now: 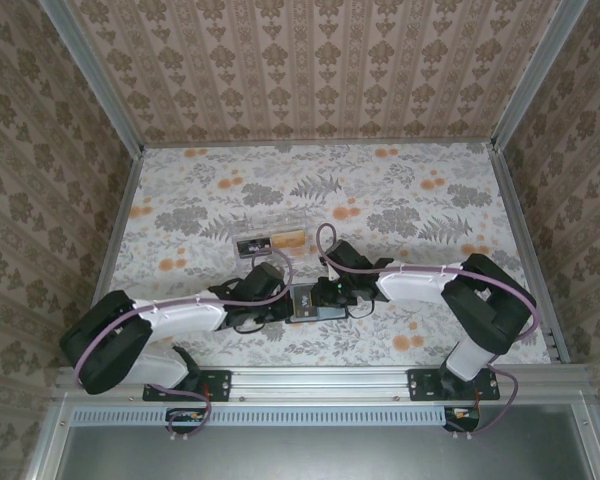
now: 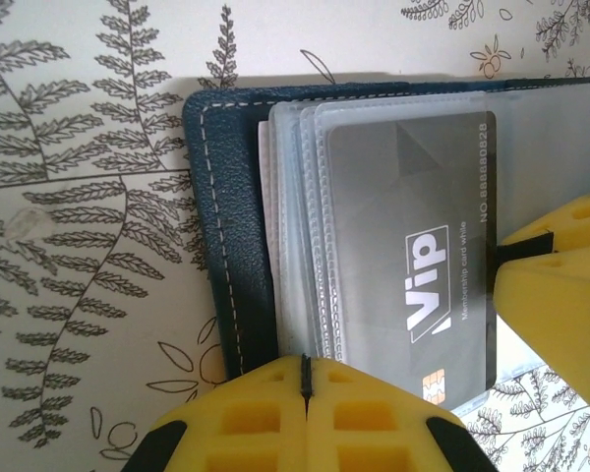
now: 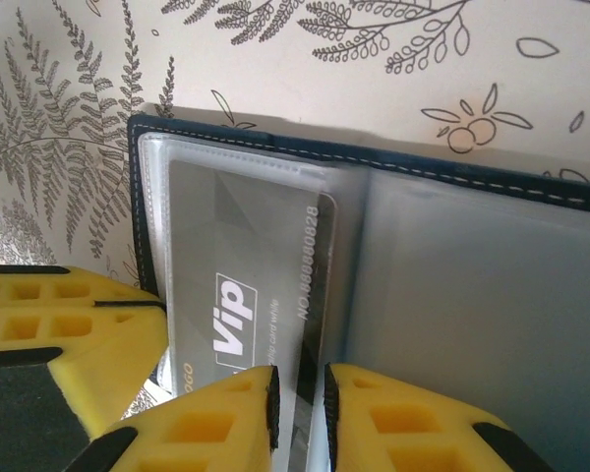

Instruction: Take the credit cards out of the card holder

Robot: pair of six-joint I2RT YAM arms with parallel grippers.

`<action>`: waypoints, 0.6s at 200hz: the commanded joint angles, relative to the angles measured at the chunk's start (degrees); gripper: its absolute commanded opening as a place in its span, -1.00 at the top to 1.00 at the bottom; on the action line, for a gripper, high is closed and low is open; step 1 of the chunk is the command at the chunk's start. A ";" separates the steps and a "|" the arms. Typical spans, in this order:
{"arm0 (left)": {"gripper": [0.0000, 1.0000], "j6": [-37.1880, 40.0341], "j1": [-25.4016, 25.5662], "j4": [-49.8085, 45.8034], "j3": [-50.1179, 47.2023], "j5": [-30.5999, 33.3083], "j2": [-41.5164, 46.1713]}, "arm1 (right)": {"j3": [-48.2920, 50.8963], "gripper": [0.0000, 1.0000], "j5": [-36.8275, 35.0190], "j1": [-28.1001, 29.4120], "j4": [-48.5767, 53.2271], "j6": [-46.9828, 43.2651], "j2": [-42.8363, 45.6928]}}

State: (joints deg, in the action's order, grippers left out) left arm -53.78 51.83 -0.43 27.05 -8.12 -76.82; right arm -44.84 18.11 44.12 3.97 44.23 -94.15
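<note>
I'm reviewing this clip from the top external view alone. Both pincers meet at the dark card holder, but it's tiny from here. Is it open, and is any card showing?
Observer: It is open. The left wrist view shows the card holder lying spread, with a grey Vip card behind a clear sleeve.
Operator: What is the right pincer doing?
Observer: In the right wrist view the right pincer straddles the card's long edge, with a narrow gap between its pads; contact is unclear.
Operator: And the left?
Observer: The left pincer is shut, pads meeting in a thin seam over the holder's sleeve edges.
</note>
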 commanded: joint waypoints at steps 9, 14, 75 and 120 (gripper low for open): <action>1.00 -0.34 0.81 -1.47 1.16 0.91 -1.54 | 0.15 0.53 2.05 -0.35 -1.66 1.73 -1.35; 1.00 -0.36 0.89 -1.39 1.27 0.91 -1.61 | 0.10 0.53 2.15 -0.43 -1.92 1.96 -1.37; 1.00 -0.19 0.99 -1.74 1.38 1.09 -1.64 | 0.73 0.54 1.46 -0.79 -0.71 2.02 -0.03; 1.00 -0.10 1.08 -1.78 1.43 1.00 -1.56 | 1.60 0.53 0.46 -0.82 -0.78 1.87 0.66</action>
State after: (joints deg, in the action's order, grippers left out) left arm -53.78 52.47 -0.43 27.68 -7.68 -77.54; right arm -44.31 18.68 43.64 2.96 45.47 -94.59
